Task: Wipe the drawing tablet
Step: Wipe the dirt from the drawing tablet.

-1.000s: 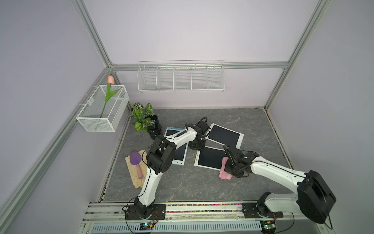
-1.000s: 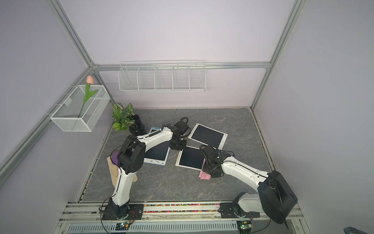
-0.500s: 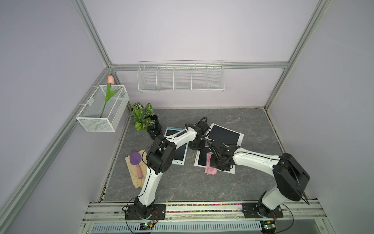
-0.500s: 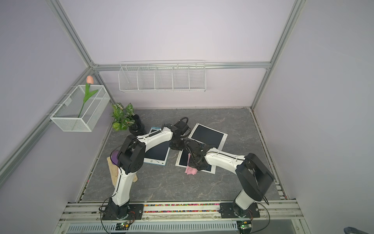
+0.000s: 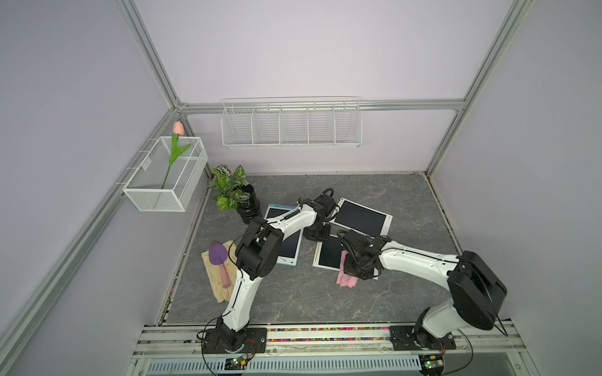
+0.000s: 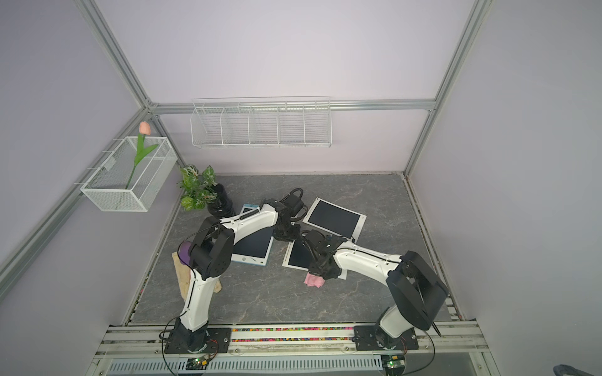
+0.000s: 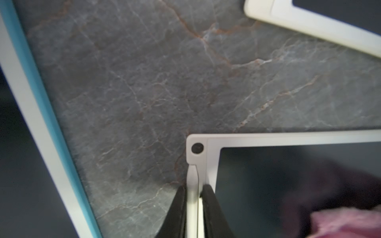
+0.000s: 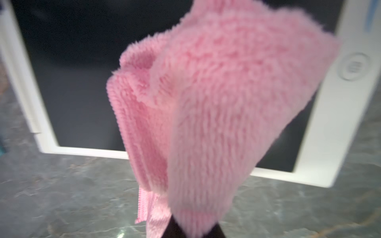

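While the drawing tablet [image 5: 329, 255] is lying flat near the middle of the grey marbled desk [image 5: 293, 302], between a blue-edged tablet [image 5: 290, 252] and a second white tablet [image 5: 361, 216], we are working on it with both arms. We are bracing it with the left fingers [image 7: 210, 206], which are pressed nearly together and pinching the thin white side rim close to a far corner. We are judging that this grip is there to stop the light slab sliding under the rubbing. We are holding a fluffy pink cloth [image 8: 206, 103] in the right fingers [image 8: 171, 229], which are clamped tight on a bunched corner, so the rest is draping loose as a soft pad. In both top views the cloth is sitting at the tablet's near edge, partly over the dark screen and partly spilling onto the desk, which is suggesting to us a wiping pass under way rather than finished.
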`<act>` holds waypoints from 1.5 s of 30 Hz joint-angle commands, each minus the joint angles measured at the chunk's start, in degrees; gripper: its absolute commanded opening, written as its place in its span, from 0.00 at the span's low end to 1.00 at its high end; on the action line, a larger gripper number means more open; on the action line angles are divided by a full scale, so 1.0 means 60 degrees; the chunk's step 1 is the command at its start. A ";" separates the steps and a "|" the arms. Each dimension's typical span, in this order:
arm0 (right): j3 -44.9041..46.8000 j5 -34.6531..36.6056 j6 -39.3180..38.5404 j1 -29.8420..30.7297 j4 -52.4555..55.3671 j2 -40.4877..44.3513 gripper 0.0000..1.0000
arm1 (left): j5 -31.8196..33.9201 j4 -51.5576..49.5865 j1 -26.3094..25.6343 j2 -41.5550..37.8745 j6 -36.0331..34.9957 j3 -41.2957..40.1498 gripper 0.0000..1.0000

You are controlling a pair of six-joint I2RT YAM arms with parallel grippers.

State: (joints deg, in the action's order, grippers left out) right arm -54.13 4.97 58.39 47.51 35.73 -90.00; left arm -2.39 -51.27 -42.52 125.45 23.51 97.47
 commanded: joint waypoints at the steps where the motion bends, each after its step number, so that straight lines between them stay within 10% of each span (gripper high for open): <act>1: -0.0246 0.0017 -0.0043 -0.0042 0.0158 0.0028 0.07 | -0.0141 -0.0405 -0.0135 0.0579 0.0035 -0.0469 0.18; 9: 0.0986 -0.0032 -0.1148 -0.2419 0.0816 0.2026 0.07 | -0.0151 -0.0387 -0.0127 0.0590 0.0034 -0.0454 0.19; 25: -0.1653 -0.0517 -0.1789 -0.3829 0.0485 -0.1102 0.07 | -0.0022 -0.0375 -0.0134 0.0581 0.0118 -0.0582 0.18; 34: -0.0145 -0.0480 -0.2671 -0.5257 0.0918 0.0066 0.07 | 0.0003 -0.0326 -0.0131 0.0561 0.0163 -0.0641 0.18; 45: -0.1218 -0.0568 -0.2068 -0.3542 0.0593 -0.0967 0.07 | 0.0022 -0.0355 -0.0126 0.0562 0.0133 -0.0645 0.18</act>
State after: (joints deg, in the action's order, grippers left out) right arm -59.35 1.87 43.94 24.82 39.53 -93.71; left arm -2.24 -50.72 -42.52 125.19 23.77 96.86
